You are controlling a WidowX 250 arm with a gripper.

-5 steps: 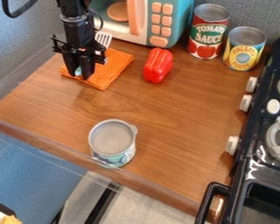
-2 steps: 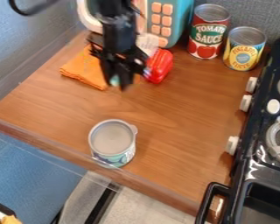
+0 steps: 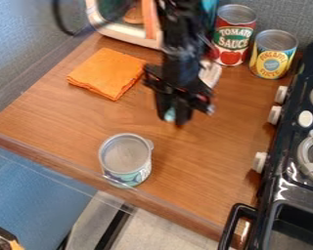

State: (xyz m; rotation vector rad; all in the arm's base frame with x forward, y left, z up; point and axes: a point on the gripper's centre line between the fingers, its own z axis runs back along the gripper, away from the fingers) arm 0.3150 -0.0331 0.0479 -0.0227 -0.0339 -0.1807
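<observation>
The cloth (image 3: 108,73) is plain orange; the far-right cans are red, white and green (image 3: 233,36) and yellow and blue (image 3: 273,54). The near can's (image 3: 125,160) side seems teal-patterned.

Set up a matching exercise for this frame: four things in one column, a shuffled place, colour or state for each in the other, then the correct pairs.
1. Gripper
2. Cloth
3. Grey-topped can
4. Stove

A. Near the front edge of the counter
B. Black, with white knobs, along the right side of the view
C. Holding a utensil with a teal part
D. Orange, folded, lying flat

Pairs: 1-C, 2-D, 3-A, 4-B
</observation>
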